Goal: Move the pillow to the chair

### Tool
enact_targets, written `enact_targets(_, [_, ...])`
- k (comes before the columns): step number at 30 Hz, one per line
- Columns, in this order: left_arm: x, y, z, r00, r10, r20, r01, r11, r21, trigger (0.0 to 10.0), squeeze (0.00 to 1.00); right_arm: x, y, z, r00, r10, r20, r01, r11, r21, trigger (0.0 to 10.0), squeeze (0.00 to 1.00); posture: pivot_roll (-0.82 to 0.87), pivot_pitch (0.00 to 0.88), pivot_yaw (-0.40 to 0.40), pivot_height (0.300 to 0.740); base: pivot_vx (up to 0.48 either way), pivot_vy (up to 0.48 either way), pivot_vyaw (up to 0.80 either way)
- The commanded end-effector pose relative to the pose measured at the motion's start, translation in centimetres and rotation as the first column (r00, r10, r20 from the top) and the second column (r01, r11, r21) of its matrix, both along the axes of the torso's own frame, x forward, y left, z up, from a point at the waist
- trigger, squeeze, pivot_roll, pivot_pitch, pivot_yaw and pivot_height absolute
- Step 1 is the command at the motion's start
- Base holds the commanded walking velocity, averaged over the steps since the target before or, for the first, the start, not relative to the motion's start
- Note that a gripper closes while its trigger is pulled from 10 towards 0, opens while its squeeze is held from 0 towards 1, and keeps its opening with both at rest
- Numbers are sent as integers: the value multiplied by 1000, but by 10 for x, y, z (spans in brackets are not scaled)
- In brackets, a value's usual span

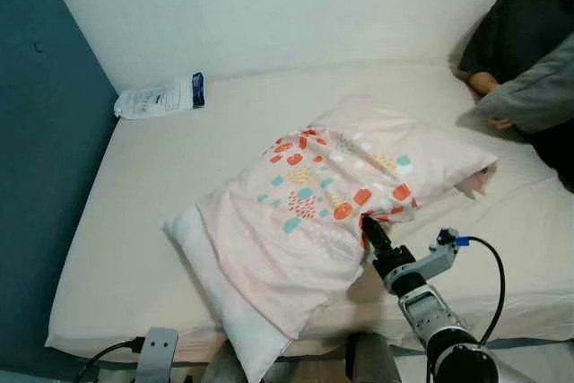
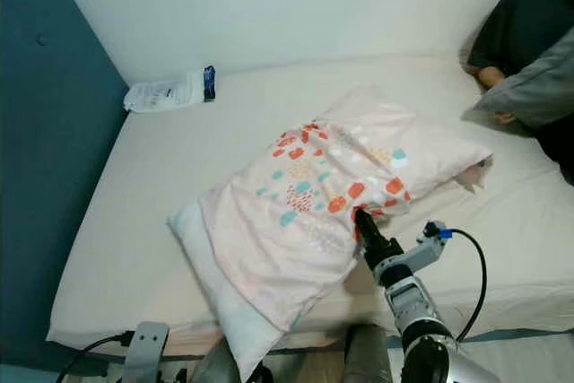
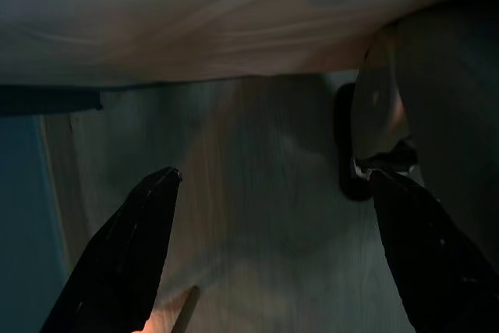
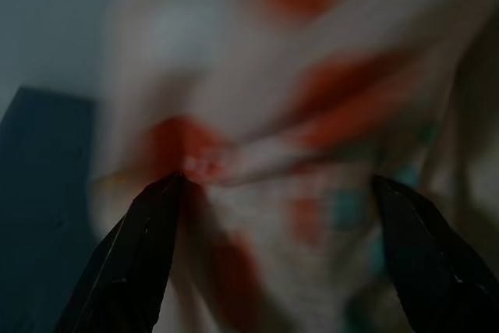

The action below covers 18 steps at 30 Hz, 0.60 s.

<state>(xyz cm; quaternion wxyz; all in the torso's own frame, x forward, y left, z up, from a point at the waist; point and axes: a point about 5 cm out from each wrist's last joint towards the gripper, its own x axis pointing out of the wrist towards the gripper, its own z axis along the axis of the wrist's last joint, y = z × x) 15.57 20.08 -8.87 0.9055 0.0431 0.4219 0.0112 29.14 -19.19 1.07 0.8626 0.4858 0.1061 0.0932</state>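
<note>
A pale pink pillow printed with orange and teal shapes lies slantwise on the cream bed, its near corner hanging over the front edge. My right gripper reaches in from the lower right and presses against the pillow's right edge. In the right wrist view the right gripper is open, with the blurred patterned fabric close between its spread fingers. My left gripper hangs low and open, facing the pale floor under the bed's edge.
A white packet with a blue end lies at the bed's far left corner. A person in dark clothes sits at the far right with a grey cushion. A blue wall bounds the left side.
</note>
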Motion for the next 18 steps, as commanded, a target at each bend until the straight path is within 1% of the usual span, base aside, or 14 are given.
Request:
enact_targets(1, [-13,9,-4,999,-9,-38,10,1000,21,10000,0,-9,14,-8,996,92,-5,-92,996,23,10000,0,-16,207,70,631,0,0,0])
enact_targets(2, [-16,10,-4,999,-10,-44,11,1000,25,10000,0,-13,20,-10,990,137,9,-138,990,35,10000,0,-16,207,70,631,0,0,0])
enact_targets(3, [-20,12,-5,999,-12,-51,14,999,29,10000,0,-16,23,-12,987,158,23,-159,986,47,10000,0,-8,217,77,631,0,0,0])
enact_targets(4, [-20,12,-5,999,-12,-51,14,999,29,10000,0,-16,23,-12,987,158,23,-159,986,47,10000,0,-8,217,77,631,0,0,0])
enact_targets(5, [-28,17,-6,998,-18,-65,21,999,37,10000,0,-18,20,-13,991,130,36,-132,989,59,10000,0,5,238,95,631,0,0,0])
enact_targets(7, [-30,19,-7,997,-21,-69,24,999,40,10000,0,-18,18,-13,993,114,36,-116,992,59,10000,0,5,238,95,631,0,0,0])
enact_targets(8, [-34,22,-7,996,-37,-79,41,998,49,10000,0,-17,14,-14,997,74,8,-75,996,39,10000,0,18,254,110,631,0,0,0])
enact_targets(10, [-34,22,-7,996,-37,-79,41,998,49,10000,0,-17,14,-14,997,74,8,-75,996,39,10000,0,18,254,110,631,0,0,0])
enact_targets(11, [-38,26,-7,995,-49,-83,54,997,57,10000,0,-15,9,-16,999,19,-41,-19,1000,3,10000,0,27,264,121,631,0,0,0])
enact_targets(13, [-40,30,-6,994,-66,-84,71,995,67,10000,0,-14,3,-16,996,-45,-71,43,999,-24,10000,0,40,275,133,631,0,0,0])
enact_targets(15, [-42,32,-6,994,-72,-84,78,994,71,10000,0,-13,1,-15,996,-62,-63,61,998,-17,10000,0,54,284,146,631,0,0,0])
enact_targets(18, [-47,40,-4,993,-90,-81,96,992,84,10000,0,-9,3,-8,999,-54,4,54,998,18,10000,0,83,298,173,631,0,0,0])
